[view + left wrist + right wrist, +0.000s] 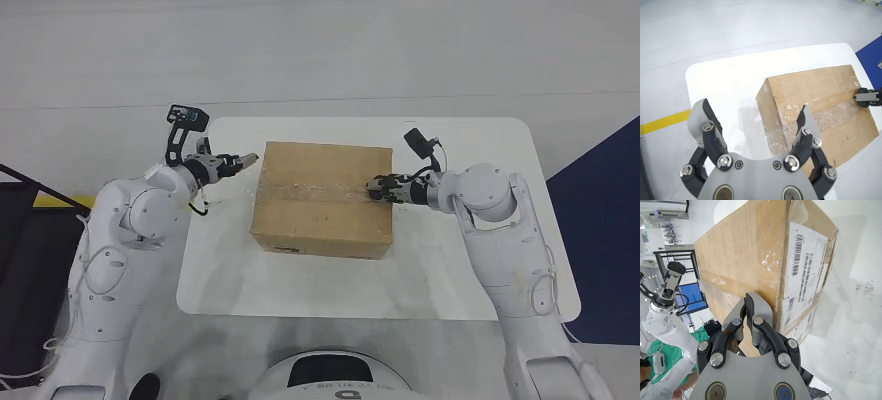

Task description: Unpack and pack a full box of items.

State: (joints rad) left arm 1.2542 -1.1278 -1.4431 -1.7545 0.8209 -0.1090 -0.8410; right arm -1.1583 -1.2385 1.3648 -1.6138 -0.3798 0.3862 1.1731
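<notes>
1. The right gripper is sitting with its two fingers closed flat against each other. Its tips are resting on top of the box, right at the box's edge. I cannot tell whether any tape is caught between them.
2. From above, that right gripper is lying just right of the frame's centre, on the right-hand end of the box's top.
3. The left gripper is standing wide open with nothing between its fingers.
4. In the top view the left gripper is hovering left of centre, just beside the box's upper left corner and pointing at it.
5. The brown cardboard box is sitting closed in the middle of the frame, on the white table.
6. A strip of crinkled clear tape is running along the top seam from one end to the other, and it is folding down over the end nearest the left gripper.
7. A white label with barcodes is sticking to the end face below the right gripper.
8. Dark scuff marks are showing on the table beside that end.
</notes>
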